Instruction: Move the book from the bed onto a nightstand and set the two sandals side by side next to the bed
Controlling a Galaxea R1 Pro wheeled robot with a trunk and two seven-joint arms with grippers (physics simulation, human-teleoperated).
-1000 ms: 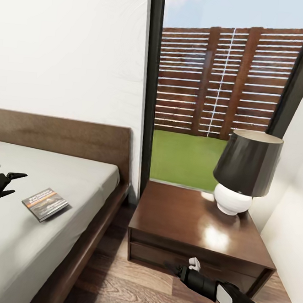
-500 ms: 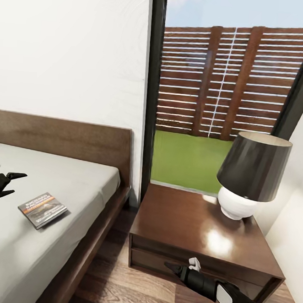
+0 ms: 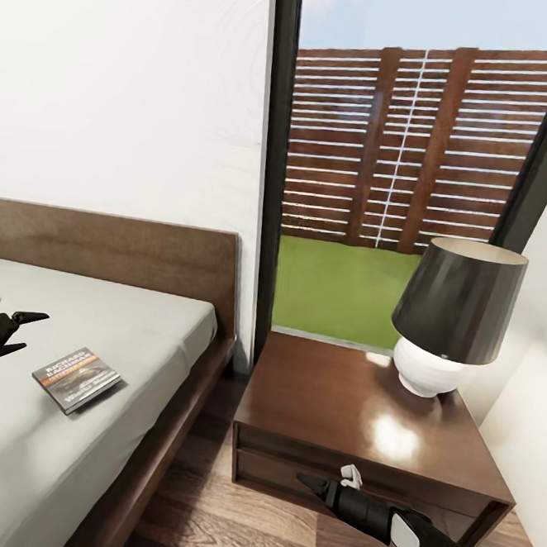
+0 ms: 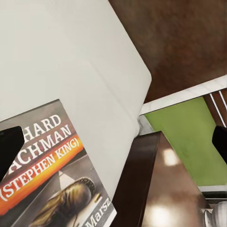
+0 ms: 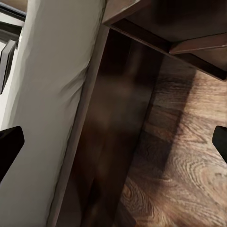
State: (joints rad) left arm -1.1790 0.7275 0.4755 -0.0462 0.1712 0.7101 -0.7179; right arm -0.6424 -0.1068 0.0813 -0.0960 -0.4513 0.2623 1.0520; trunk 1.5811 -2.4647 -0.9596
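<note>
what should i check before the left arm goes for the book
1. Book lying flat on the bed, cover up: ok.
2. Left gripper open, beside the book, not touching it: ok.
3. Free room on the nightstand beside the lamp: ok.
4. Right gripper low at the nightstand's drawer front, off the path across: ok.
5. Book near the mattress edge, reachable: ok.
</note>
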